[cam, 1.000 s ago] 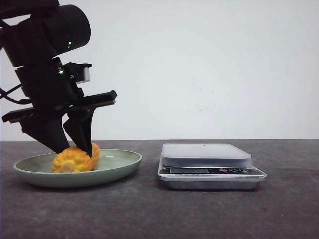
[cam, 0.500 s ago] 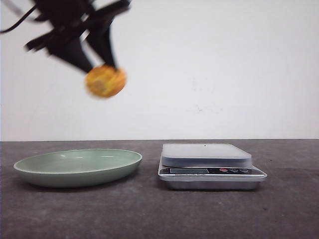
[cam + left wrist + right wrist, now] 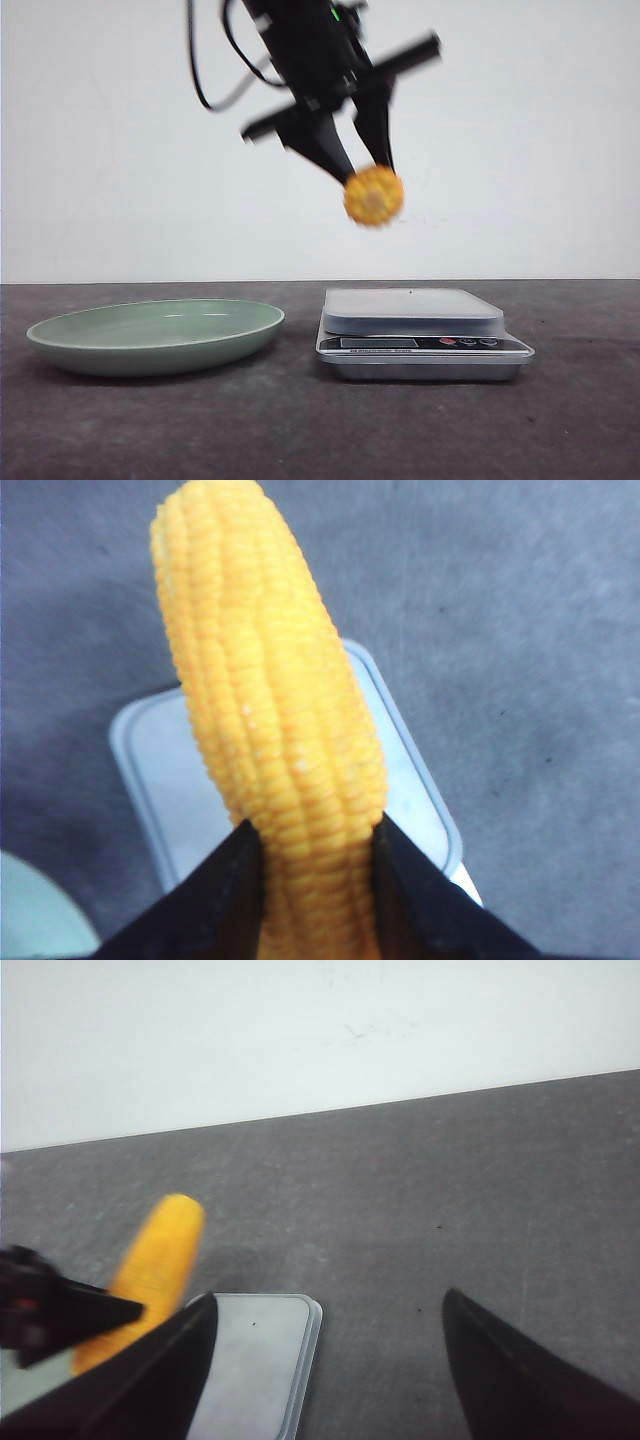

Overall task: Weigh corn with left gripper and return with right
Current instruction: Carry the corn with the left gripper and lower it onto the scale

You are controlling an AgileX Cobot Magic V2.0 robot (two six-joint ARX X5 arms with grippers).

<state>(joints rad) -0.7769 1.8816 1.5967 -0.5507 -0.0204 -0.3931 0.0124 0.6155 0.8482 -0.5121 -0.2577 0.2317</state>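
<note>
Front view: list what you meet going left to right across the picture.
green plate → left gripper holding the corn in the air → scale on the table, with the corn over its left part.

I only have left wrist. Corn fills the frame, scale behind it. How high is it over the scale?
Observer: Front view shows the corn well above the scale, clear air between.
Operator: Centered over the platform?
Observer: Roughly; it hangs above the platform's left half.
Operator: Right arm nearby?
Observer: Right gripper is open, looking at the scale's edge, nothing between its fingers.
Operator: Plate?
Observer: The green plate sits left of the scale, empty.
</note>
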